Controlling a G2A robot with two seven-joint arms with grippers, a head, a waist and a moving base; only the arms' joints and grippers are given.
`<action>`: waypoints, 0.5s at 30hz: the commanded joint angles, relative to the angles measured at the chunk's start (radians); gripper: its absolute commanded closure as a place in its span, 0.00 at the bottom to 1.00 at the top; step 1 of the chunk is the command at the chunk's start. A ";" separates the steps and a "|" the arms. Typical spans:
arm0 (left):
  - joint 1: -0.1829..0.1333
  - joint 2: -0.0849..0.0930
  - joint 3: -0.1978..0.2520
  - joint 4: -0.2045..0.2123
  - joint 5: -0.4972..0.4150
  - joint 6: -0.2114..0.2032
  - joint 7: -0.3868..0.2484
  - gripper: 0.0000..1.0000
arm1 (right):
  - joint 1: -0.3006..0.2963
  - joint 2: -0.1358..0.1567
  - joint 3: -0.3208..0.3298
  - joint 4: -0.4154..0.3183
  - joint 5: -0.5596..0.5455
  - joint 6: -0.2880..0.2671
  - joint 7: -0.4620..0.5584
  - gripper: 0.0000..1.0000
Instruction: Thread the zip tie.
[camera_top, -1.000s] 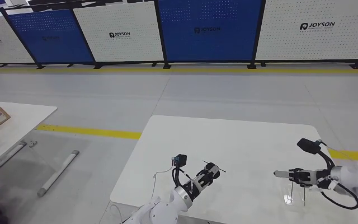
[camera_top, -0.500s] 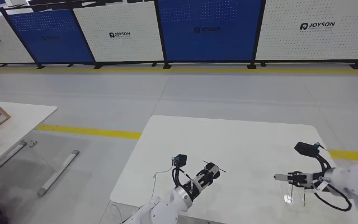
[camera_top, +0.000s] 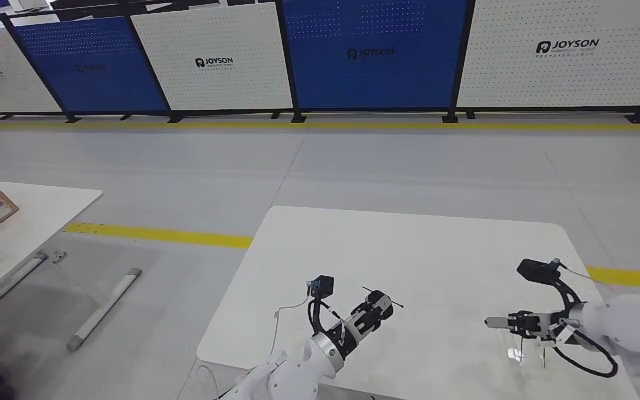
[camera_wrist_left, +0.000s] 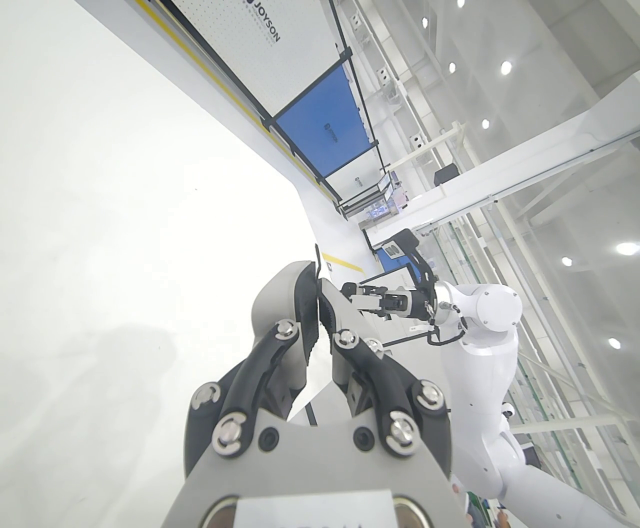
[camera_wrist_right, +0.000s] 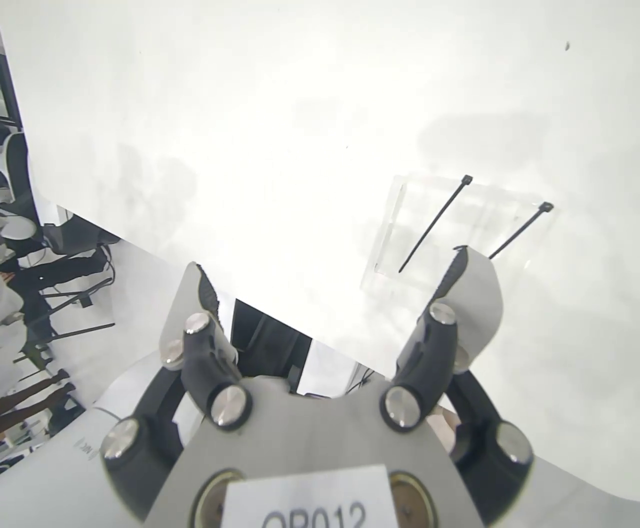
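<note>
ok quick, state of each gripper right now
left gripper: shut on the zip tie
right gripper: open, holding nothing

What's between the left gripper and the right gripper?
Bare table, per the top view. Left gripper pinches a zip tie; right gripper is open.

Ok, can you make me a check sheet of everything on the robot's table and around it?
Surface: white table.
Job's things: one black zip tie in the left gripper; two more zip ties lie apart on a clear plate.
Clutter: a tiny dark speck on the table.
Grippers: left gripper shut on the zip tie; right gripper open, close to the clear plate.
Cables: thin wire by the left arm; black cable by the right arm.
Surroundings: blue and white panels, yellow floor line, another table.
</note>
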 joint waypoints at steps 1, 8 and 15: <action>0.000 0.000 0.000 0.000 0.000 0.000 0.000 1.00 | -0.008 0.002 0.005 0.005 -0.013 0.005 -0.019 0.00; 0.000 0.000 0.000 0.000 0.000 0.000 0.000 1.00 | -0.009 0.014 0.003 -0.018 -0.110 0.124 0.007 0.00; 0.000 0.000 0.000 0.000 0.000 0.000 0.000 1.00 | 0.001 0.022 -0.018 -0.015 -0.140 0.124 0.007 0.00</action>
